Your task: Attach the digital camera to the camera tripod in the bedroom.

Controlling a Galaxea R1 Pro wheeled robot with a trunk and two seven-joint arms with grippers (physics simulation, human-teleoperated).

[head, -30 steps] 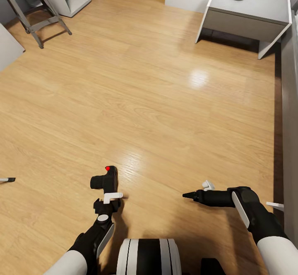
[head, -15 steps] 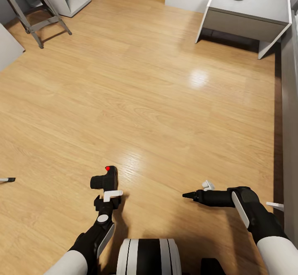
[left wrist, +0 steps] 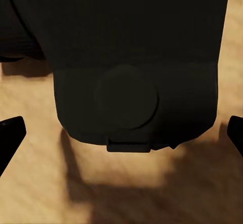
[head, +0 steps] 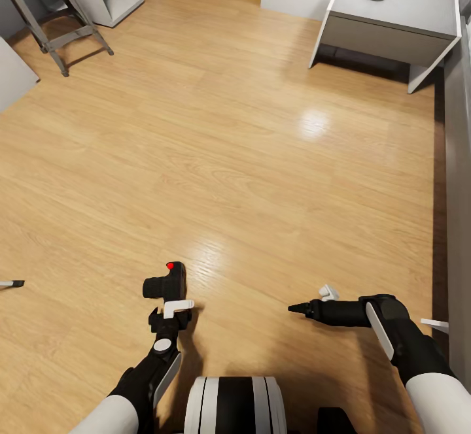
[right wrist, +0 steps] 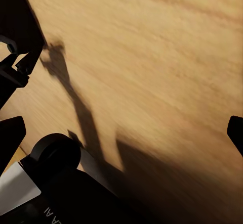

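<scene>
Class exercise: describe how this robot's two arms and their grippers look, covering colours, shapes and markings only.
Both arms have white upper sleeves, then black forearms with a slim white side panel. The left gripper and right gripper each pair a white finger with a black one. A round white cap marks the left wrist.

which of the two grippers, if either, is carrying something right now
Neither gripper: the left one's fingers are open on either side of the small black boxy digital camera with the red round button above the light wood plank floor. The right gripper carries nothing.
</scene>
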